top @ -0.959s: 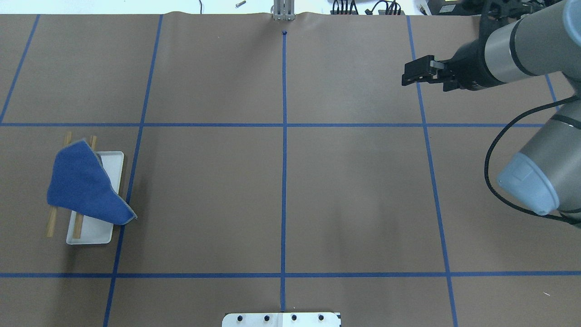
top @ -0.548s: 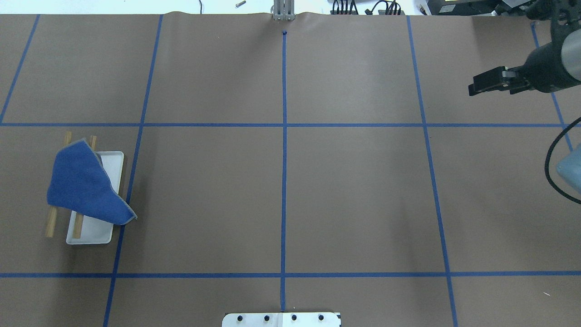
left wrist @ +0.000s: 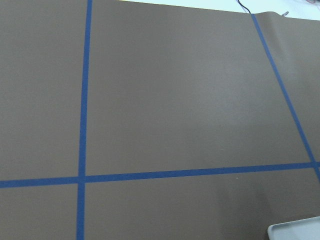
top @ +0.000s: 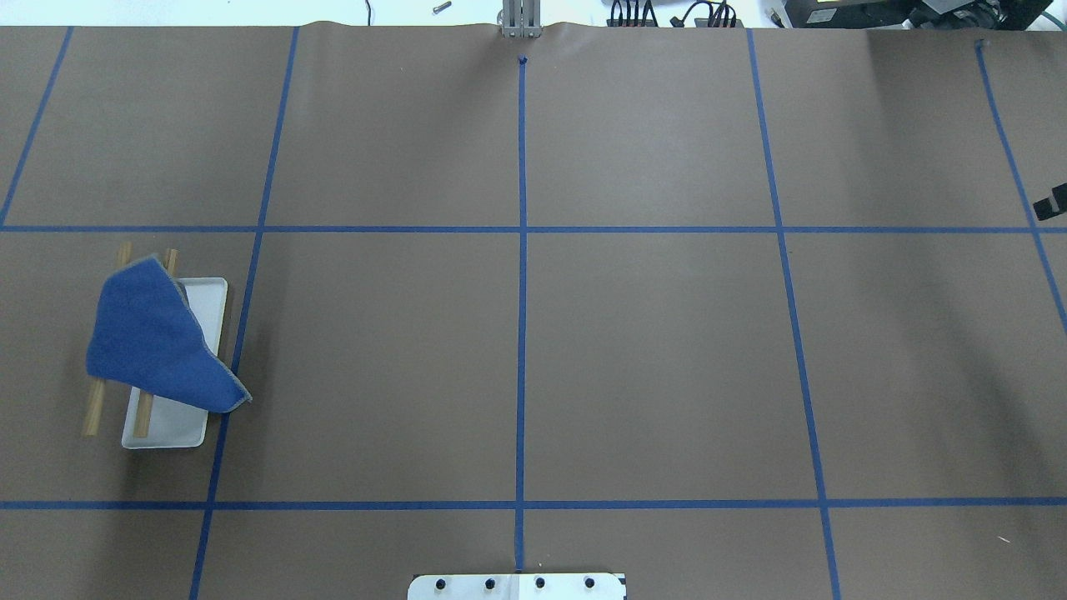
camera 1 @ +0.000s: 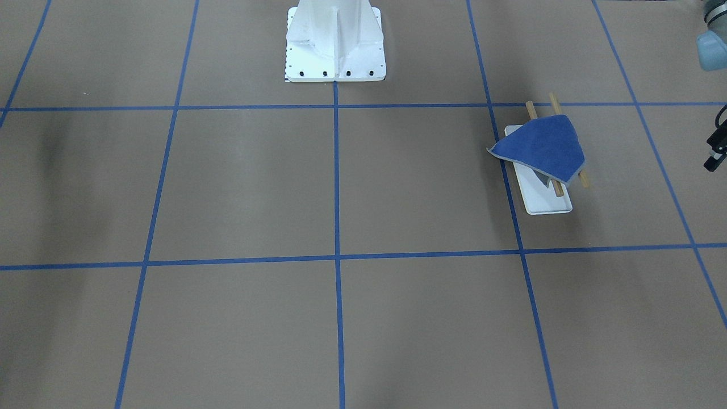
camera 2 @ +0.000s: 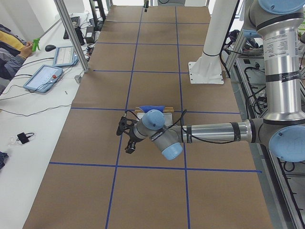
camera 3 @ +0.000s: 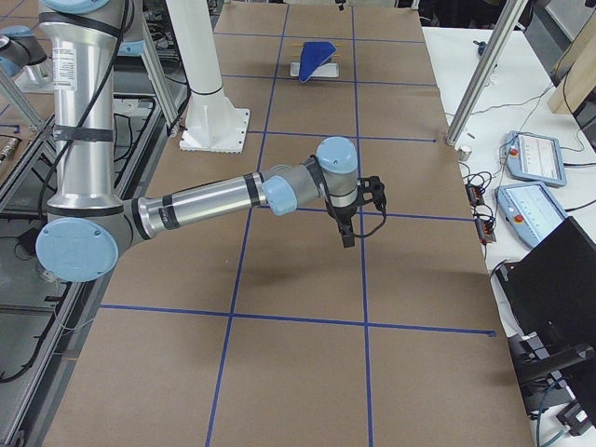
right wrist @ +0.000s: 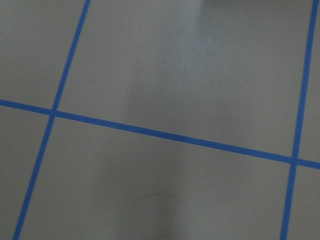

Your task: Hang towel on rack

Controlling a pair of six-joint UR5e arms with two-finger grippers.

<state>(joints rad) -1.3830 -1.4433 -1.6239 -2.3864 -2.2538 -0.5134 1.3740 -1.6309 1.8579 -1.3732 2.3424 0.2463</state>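
The blue towel (top: 158, 337) lies draped over the rack's two wooden dowels (top: 94, 408), blue face up. One corner hangs past the white base tray (top: 179, 421). The front view shows the towel (camera 1: 542, 146) and the tray (camera 1: 542, 201) too. My left gripper (camera 2: 127, 140) hovers over the paper beside the rack, apart from the towel. Only a sliver of it shows at the front view's right edge (camera 1: 714, 152). My right gripper (camera 3: 349, 228) is far from the rack, just a black tip at the overhead view's right edge (top: 1050, 202). Both grippers are open.
The large white bolted pedestal (camera 1: 335, 42) stands at the robot's side of the table. Brown paper with blue tape lines (top: 521, 333) covers the table. Operators' tablets (camera 2: 45, 78) lie on the far white bench. The tray's corner (left wrist: 295, 231) shows in the left wrist view.
My right arm has drawn back to the right, almost out of the overhead view. The towel and rack have not moved.
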